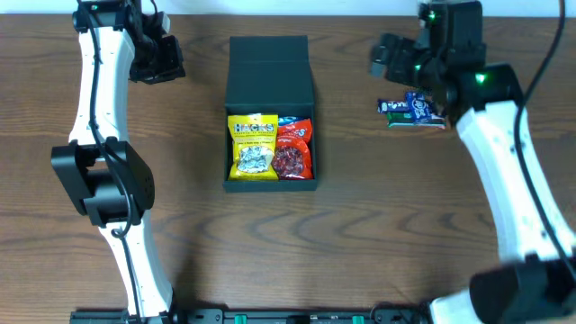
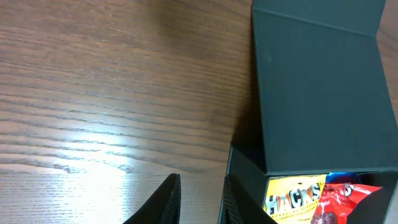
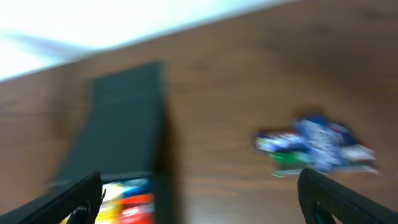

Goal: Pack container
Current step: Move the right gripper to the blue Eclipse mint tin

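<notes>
At the middle of the table (image 1: 360,225) sits one box (image 1: 268,72), its walls low and its flap lid laid open toward the far edge. Bare wood runs wide on both sides and in front. Inside, side by side, lie one yellow packet (image 1: 253,146) on the left and red packets with a blue one behind them (image 1: 292,148) on the right, filling the floor. Well to the right lies a small heap of blue and green wrappers (image 1: 412,111), count unclear. Left gripper (image 1: 166,61), near the far edge, is pinched close and empty. Right gripper (image 1: 385,56), beside the heap, is spread wide and empty.
</notes>
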Controlling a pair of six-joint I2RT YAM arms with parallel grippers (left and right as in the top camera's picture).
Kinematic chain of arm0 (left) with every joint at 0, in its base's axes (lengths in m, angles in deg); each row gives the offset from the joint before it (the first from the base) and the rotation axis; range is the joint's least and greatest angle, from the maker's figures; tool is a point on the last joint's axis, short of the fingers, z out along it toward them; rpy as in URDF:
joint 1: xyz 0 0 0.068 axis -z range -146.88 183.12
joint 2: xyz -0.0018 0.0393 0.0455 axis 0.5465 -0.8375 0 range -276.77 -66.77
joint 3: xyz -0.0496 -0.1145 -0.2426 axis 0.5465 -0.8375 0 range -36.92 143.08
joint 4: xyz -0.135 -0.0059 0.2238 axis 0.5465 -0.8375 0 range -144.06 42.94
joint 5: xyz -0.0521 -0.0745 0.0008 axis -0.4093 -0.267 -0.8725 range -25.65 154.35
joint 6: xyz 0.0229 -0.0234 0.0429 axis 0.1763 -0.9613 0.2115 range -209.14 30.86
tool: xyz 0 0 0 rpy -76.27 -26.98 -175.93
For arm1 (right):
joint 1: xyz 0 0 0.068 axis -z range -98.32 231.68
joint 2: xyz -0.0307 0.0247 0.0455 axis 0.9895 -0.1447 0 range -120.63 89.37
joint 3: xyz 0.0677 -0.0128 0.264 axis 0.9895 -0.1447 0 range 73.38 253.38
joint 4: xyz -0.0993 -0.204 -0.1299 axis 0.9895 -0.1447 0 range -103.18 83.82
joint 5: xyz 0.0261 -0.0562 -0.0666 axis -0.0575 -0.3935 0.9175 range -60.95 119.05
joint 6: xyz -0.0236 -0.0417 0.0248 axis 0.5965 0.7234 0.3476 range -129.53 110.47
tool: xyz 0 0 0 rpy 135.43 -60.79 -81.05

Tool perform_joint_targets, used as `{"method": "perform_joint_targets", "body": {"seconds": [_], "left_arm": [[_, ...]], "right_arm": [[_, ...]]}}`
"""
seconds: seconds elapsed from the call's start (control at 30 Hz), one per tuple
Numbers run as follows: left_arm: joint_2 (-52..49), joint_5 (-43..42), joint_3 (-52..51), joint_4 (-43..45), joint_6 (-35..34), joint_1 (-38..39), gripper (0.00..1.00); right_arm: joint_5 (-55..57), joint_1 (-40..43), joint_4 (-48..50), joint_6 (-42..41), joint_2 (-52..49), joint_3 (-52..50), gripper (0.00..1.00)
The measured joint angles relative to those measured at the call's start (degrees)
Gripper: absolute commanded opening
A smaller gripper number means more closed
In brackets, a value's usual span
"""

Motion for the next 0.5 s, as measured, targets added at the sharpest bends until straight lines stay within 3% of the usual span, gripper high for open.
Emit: {"method": "perform_joint_targets", "body": {"seconds": [0.27, 0.37, 0.5], "left_arm": [[0.0, 0.0, 0.0, 0.0, 0.0, 0.0, 0.25], [0.0, 0.0, 0.0, 0.0, 0.0, 0.0, 0.25], [0.0, 0.0, 0.0, 0.0, 0.0, 0.0, 0.25]], "right_arm": [[7.7, 5.2, -1.8, 12.9, -13.3, -0.6, 0.99], [8.9, 7.2, -0.7, 16.3, -16.0, -0.7, 0.89], [9.0, 10.6, 0.9, 18.9, -18.5, -0.7, 0.83]]}}
